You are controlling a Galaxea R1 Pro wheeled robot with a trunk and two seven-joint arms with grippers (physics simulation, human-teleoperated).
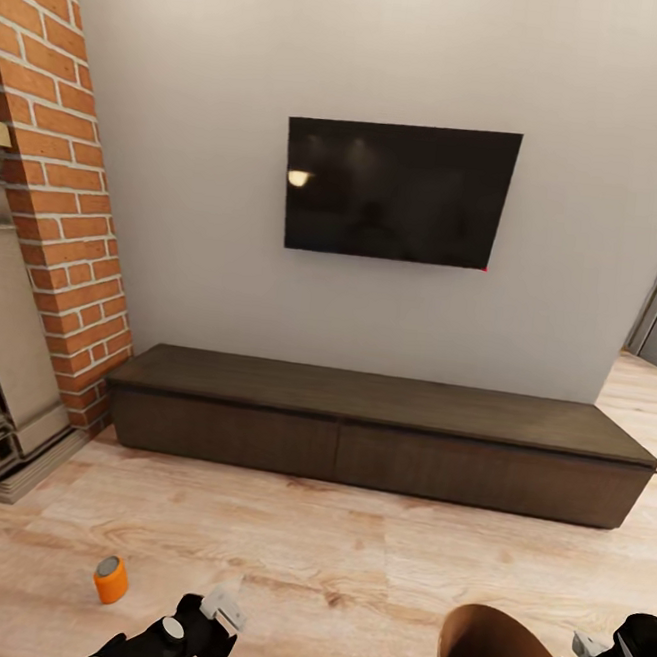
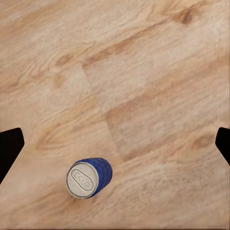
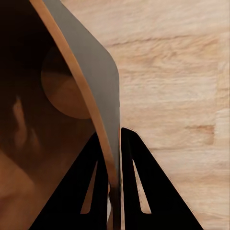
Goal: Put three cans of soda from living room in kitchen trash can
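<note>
- Blue can [image 2: 89, 178] stands upright on the floor below the left gripper [image 2: 115, 143], whose fingers are spread wide.
- Right gripper [image 3: 118, 182] pinches the bin's wall [image 3: 103, 91].
- Orange can [image 1: 110, 579] stands near, left.

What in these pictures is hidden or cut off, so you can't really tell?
- Trash can: head view, its lower part cut by the frame's bottom edge.
- Trash can's inside: right wrist view, too dark to see contents.
- Left gripper: head view, fingers partly cut off; the blue can shows between them on the left wrist view.
</note>
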